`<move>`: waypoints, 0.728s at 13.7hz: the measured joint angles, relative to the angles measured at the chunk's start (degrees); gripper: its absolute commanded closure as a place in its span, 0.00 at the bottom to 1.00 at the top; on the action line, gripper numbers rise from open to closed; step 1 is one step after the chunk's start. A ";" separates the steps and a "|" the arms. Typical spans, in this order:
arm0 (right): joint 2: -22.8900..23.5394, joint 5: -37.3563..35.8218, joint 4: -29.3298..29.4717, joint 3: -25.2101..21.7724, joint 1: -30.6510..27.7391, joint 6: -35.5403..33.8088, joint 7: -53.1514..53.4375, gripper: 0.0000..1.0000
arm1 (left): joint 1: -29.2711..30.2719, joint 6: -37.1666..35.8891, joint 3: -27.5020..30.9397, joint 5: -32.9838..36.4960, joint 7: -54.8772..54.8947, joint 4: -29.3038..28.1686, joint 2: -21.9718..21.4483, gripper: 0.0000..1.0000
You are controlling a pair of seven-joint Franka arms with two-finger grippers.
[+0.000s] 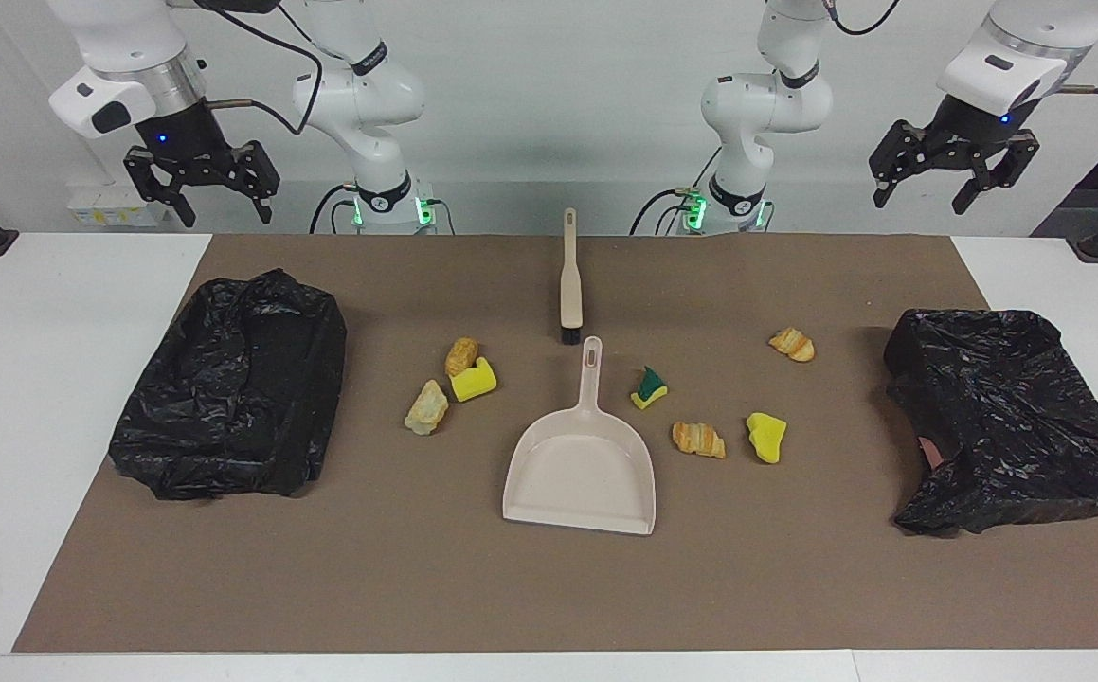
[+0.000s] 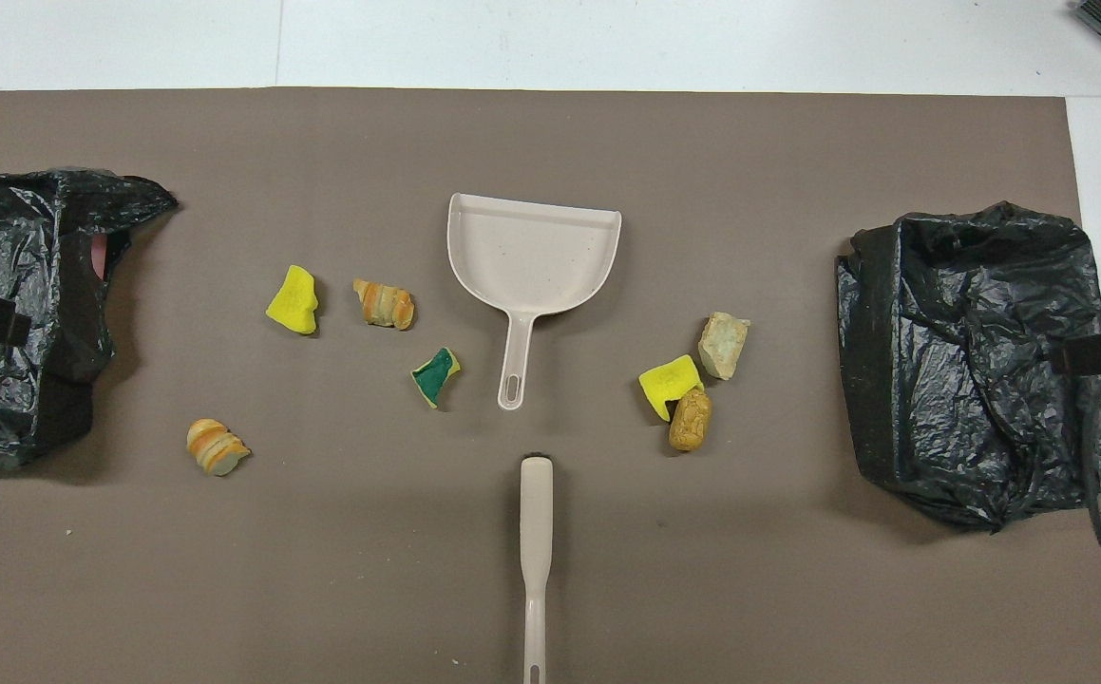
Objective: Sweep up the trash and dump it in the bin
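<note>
Both your grippers hang open up high, left gripper [image 1: 956, 185] and right gripper [image 1: 203, 189], nowhere near the mat. Dustpan [image 1: 582, 469] lies mid-mat, brush [image 1: 569, 284] just above its handle, trash bits [image 1: 473, 381] scattered between two black-bagged bins [image 1: 231, 384].

White wall [image 1: 549, 95], white table [image 1: 37, 379], brown mat [image 1: 549, 587], even indoor light

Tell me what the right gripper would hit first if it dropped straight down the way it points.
Probably the black bin bag at its end; the open right gripper hangs high above the bag, so depth is uncertain.
</note>
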 measured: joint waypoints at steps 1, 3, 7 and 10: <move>0.00 0.00 0.00 0.00 0.00 0.00 0.00 0.00 | 0.00 -0.01 0.00 0.00 0.03 -0.07 -0.05 0.00; 0.00 0.00 0.00 0.00 0.00 0.00 0.00 0.00 | 0.00 -0.03 -0.04 0.00 0.10 -0.48 -0.32 0.00; 0.00 0.00 0.00 0.00 0.00 0.00 0.00 0.00 | 0.00 -0.03 -0.05 0.00 0.10 -0.71 -0.51 0.00; 0.00 0.00 0.00 0.00 0.00 -0.26 0.00 0.00 | -0.02 -0.03 -0.29 -0.01 0.10 -0.75 -0.54 0.00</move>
